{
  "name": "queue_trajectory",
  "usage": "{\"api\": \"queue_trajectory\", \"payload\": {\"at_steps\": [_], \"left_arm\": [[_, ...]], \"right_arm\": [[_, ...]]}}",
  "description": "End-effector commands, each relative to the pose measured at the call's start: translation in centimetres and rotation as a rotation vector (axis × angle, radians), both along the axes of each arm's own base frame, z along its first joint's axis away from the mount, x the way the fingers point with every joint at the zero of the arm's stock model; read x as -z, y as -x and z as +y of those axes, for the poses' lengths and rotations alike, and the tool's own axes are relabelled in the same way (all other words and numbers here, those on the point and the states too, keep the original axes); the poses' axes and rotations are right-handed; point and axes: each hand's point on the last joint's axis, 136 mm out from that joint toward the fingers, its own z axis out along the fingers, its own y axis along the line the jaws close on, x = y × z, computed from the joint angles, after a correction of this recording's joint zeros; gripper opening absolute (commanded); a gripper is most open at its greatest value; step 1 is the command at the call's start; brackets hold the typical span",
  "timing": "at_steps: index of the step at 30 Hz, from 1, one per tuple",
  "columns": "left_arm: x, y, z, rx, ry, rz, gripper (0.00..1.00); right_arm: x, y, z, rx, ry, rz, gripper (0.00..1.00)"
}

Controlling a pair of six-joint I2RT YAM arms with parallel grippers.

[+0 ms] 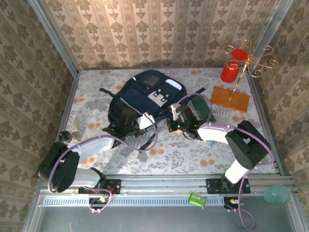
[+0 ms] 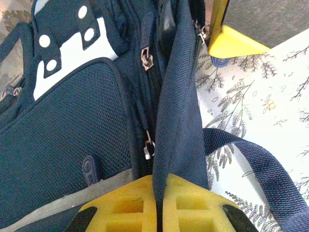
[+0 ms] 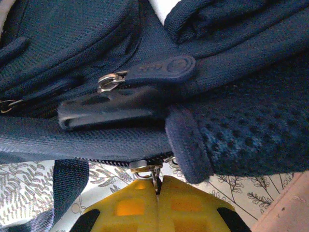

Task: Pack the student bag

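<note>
The student bag (image 1: 140,96), dark navy with white studded patches, lies in the middle of the table. My left gripper (image 1: 126,126) is at its near edge. In the left wrist view its yellow fingers (image 2: 130,208) are shut on an upright navy fabric flap (image 2: 178,121) of the bag, beside a zip line with metal pulls (image 2: 148,150). My right gripper (image 1: 175,124) is at the bag's near right corner. In the right wrist view it (image 3: 157,186) is shut on a metal zipper pull (image 3: 155,175) hanging from the slider (image 3: 143,166) on the bag's lower edge (image 3: 96,140).
A dark green flat item (image 1: 203,107) lies right of the bag, with an orange-brown box (image 1: 230,99) beyond it. A gold stand with red cups (image 1: 236,67) is at the back right. A small object (image 1: 76,131) sits at the left edge. Loose straps (image 2: 260,169) trail on the floral cloth.
</note>
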Motion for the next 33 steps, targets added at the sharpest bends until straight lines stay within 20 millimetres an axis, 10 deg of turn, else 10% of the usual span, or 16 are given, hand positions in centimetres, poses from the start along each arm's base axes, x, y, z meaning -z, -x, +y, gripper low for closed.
{"api": "queue_trajectory", "payload": {"at_steps": [1, 6, 10, 19, 33], "left_arm": [[-1.3, -0.6, 1.8, -0.079, 0.039, -0.018, 0.00], [-1.6, -0.2, 2.0, -0.069, 0.068, -0.008, 0.00], [-1.2, 0.5, 1.9, -0.045, 0.073, 0.016, 0.00], [-2.1, 1.6, 2.1, -0.047, 0.148, 0.007, 0.00], [-2.4, 2.3, 2.0, -0.021, 0.170, 0.006, 0.00]], "right_arm": [[1.3, -1.0, -6.0, 0.224, 0.129, 0.048, 0.00], [0.0, -0.5, -4.8, 0.141, 0.086, 0.035, 0.01], [-1.6, 1.9, -2.7, -0.022, -0.009, 0.064, 0.37], [-5.8, 1.2, -4.1, 0.167, -0.317, 0.193, 0.74], [-2.8, -3.1, -2.0, 0.412, -0.471, 0.334, 0.77]]}}
